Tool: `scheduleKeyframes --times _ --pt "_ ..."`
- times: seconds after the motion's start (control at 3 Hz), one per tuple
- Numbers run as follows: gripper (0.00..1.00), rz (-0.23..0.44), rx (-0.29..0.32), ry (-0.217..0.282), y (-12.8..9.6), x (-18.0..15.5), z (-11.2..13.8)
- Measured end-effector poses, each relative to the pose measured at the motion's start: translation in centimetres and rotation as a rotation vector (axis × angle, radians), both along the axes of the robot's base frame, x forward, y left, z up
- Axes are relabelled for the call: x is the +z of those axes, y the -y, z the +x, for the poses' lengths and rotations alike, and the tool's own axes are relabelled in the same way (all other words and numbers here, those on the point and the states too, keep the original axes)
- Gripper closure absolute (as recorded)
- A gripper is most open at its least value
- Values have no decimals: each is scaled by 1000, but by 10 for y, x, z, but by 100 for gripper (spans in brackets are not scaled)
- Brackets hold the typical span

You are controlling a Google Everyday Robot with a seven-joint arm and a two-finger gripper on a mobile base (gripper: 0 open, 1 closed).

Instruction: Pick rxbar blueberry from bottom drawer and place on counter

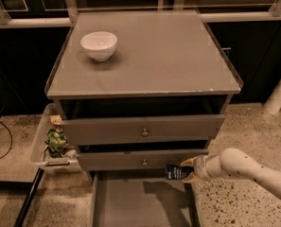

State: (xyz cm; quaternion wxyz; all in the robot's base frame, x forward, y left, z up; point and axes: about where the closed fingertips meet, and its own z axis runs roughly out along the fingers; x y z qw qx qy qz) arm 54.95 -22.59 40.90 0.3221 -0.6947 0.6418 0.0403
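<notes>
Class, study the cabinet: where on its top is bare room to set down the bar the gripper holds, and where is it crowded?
The counter is bare from the white bowl at its back-left corner across to the right rim and front edge. Only the bowl's corner is taken. The gripper holds the rxbar blueberry low right, over the bottom drawer.

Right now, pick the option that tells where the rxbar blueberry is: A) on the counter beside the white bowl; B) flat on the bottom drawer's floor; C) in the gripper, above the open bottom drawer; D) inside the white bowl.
C: the gripper is shut on the rxbar blueberry, holding it above the floor of the bottom drawer.
</notes>
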Motion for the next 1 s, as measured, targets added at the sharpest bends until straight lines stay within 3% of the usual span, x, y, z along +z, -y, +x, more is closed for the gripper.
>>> scheduleKeyframes --times 0.67,1.0 --pt "100 25 8 1 -2 13 -6" --pt "100 78 41 41 -3 56 -13"
